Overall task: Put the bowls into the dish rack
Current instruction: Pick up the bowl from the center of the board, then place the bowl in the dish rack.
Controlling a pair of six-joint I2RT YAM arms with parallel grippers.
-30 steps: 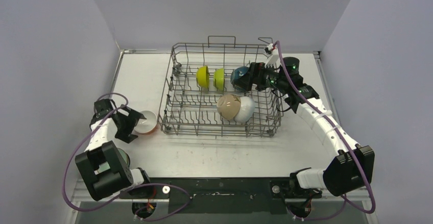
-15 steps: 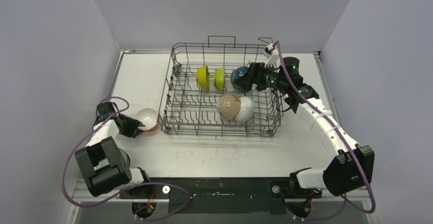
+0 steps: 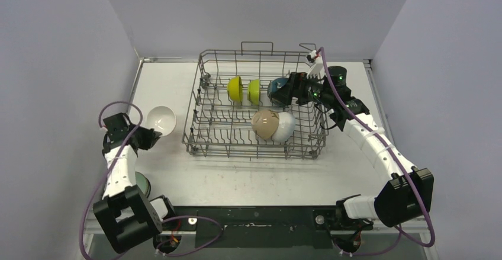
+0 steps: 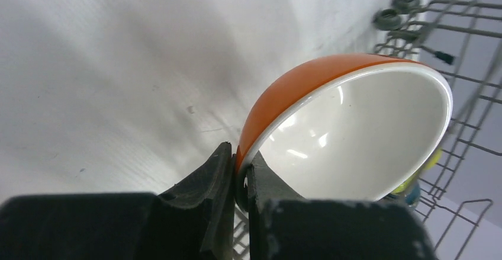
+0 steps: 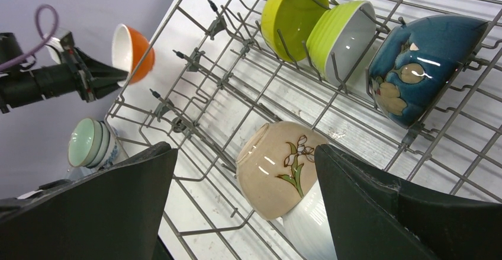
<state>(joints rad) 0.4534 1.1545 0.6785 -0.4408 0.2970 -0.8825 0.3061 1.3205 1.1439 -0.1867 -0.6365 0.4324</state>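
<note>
Since a second before, the left gripper (image 3: 153, 134) had clamped onto the orange bowl (image 3: 161, 120) and carried it up, beside the dish rack (image 3: 254, 151). From above only the bowl's white inside showed; the left wrist view showed both fingers (image 4: 214, 171) pinching its rim, clear of the table (image 4: 118, 64). The right gripper (image 3: 288, 92) hung spread wide and empty over the rack, beside the dark blue bowl (image 3: 276, 87). Its camera caught a stack of pale green bowls (image 5: 89, 143) near the left arm, largely hidden from above.
</note>
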